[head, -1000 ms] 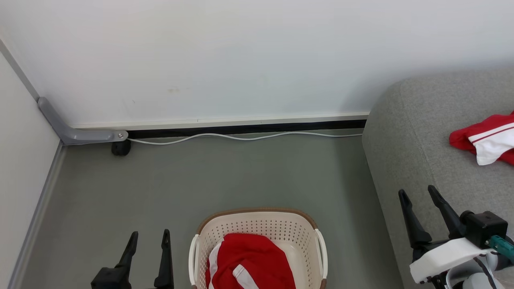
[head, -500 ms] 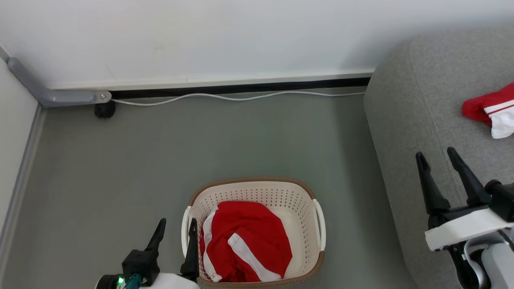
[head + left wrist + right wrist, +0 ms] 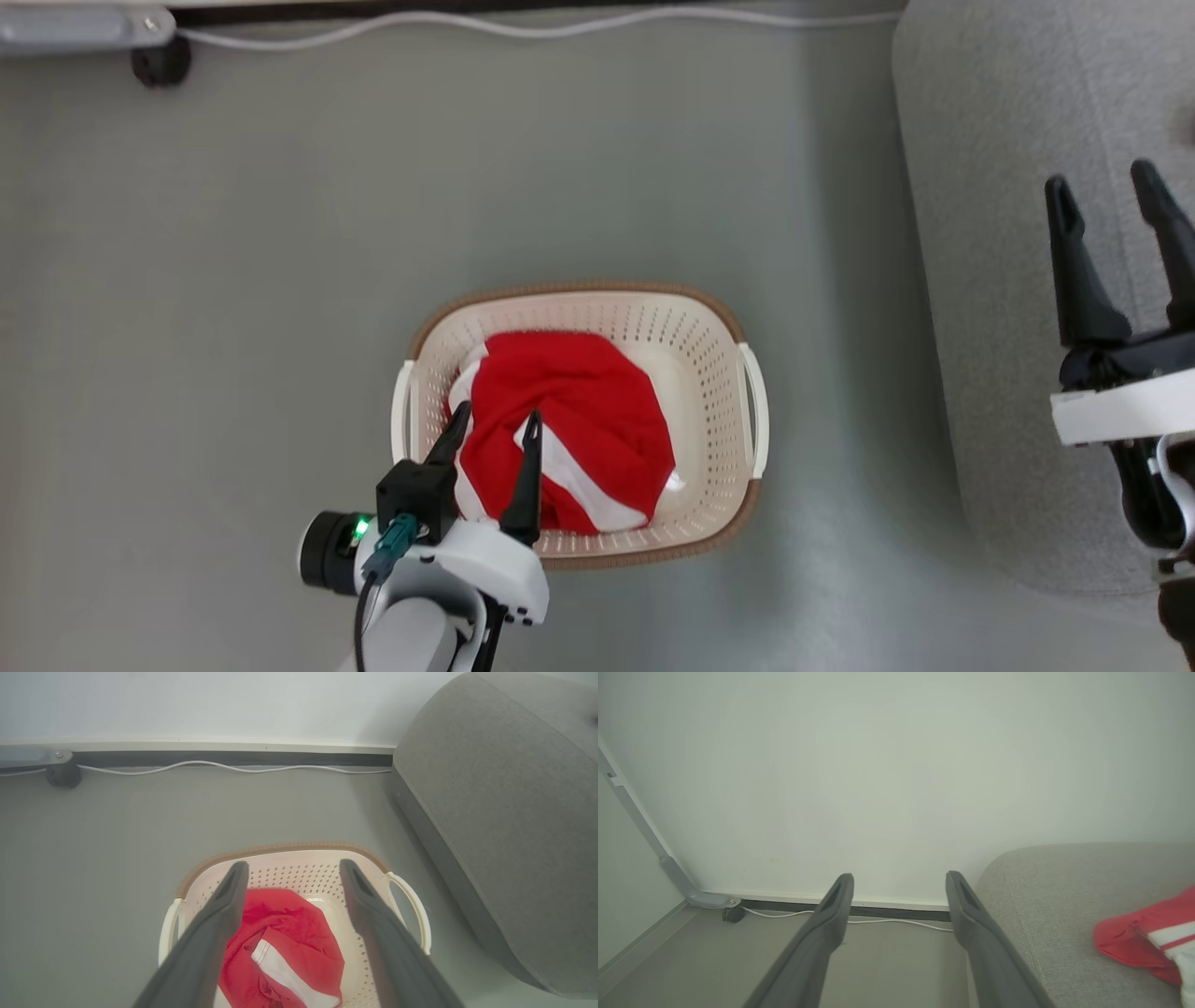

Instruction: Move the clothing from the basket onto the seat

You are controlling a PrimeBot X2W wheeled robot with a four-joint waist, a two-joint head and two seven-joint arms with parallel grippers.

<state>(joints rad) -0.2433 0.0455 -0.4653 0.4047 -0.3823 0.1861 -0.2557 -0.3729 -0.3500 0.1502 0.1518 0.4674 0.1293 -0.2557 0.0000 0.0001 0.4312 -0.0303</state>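
A red garment with white stripes (image 3: 569, 420) (image 3: 285, 952) lies crumpled in the cream basket (image 3: 695, 373) (image 3: 299, 870) on the floor. My left gripper (image 3: 495, 422) (image 3: 292, 868) hangs open over the basket's near left part, above the garment, with nothing between its fingers. The grey seat (image 3: 999, 187) (image 3: 504, 812) (image 3: 1064, 896) stands to the right of the basket. My right gripper (image 3: 1102, 187) (image 3: 899, 879) is open and empty over the seat's left edge. A second red and white garment (image 3: 1148, 942) lies on the seat.
A white cable (image 3: 523, 28) (image 3: 224, 767) (image 3: 896, 919) runs along the base of the far wall. A grey bracket with a black caster (image 3: 159, 61) (image 3: 60, 772) (image 3: 731, 914) sits at the far left corner. Grey floor (image 3: 233, 280) surrounds the basket.
The head camera has tilted down, so the whole picture shifted. My left gripper has moved forward and right, from beside the basket to over the garment. Both grippers stay open.
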